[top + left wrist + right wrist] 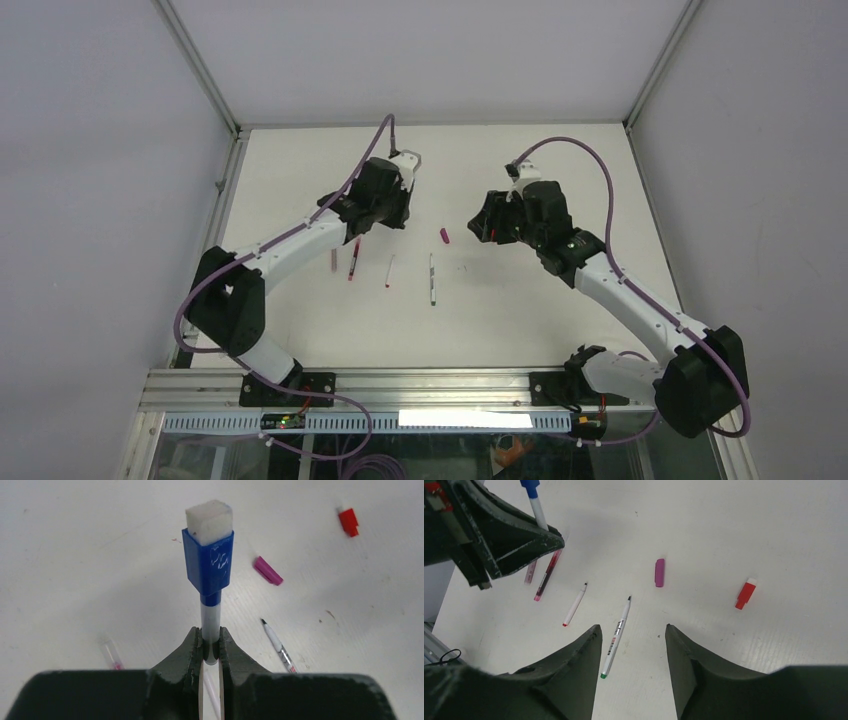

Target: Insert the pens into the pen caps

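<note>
Left gripper (210,647): squeezed closed around a white pen (209,622), which stands straight up from it.
Blue cap (209,562): it sits on top of that pen. We cannot tell if it is pushed all the way down.
Right gripper (632,630): partly open with nothing in it, hanging over the table (724,525).
Loose pens: the long pen (616,635) lies to the left of the right gripper. Next come the short pen (574,605), the dark red pen (548,575) and the pink pen (530,572).
Loose caps: the purple cap (659,572) and the red cap (744,594) lie farther out, well apart.
Watch out: we think the blue cap could pop off if it is loose. A tiny cap could also skid away when pinched off-center.
</note>
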Robot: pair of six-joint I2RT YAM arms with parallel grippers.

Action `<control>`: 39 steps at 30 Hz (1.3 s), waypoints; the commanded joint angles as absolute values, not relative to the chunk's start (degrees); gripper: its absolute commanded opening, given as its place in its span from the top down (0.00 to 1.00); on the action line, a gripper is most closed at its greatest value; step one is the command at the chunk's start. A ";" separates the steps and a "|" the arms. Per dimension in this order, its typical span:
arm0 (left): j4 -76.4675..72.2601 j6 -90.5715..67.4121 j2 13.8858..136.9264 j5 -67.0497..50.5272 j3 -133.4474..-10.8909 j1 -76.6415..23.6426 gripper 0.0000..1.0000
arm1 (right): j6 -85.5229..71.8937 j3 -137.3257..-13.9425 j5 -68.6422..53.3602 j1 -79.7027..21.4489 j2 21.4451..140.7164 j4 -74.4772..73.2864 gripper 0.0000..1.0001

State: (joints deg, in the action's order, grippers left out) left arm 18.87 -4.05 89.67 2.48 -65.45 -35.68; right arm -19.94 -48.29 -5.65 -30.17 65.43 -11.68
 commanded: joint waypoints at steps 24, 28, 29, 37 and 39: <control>39.88 -10.47 100.84 0.40 -67.20 -30.15 1.00 | -23.10 -54.01 -7.56 -36.74 77.18 -13.93 0.53; 40.01 -10.38 103.28 1.25 -67.23 -30.15 1.00 | -23.37 -56.76 -6.13 -38.71 81.52 -15.51 0.54; 40.05 -10.31 103.73 1.38 -67.31 -30.15 1.00 | -23.61 -57.75 -5.58 -39.37 82.67 -16.49 0.54; 40.10 -9.98 104.58 2.87 -66.58 -29.39 0.95 | -26.11 -66.57 3.20 -43.92 93.80 -25.73 0.58; 40.04 -9.80 104.26 3.20 -66.18 -29.15 0.86 | -27.20 -68.54 4.36 -44.67 96.80 -27.64 0.60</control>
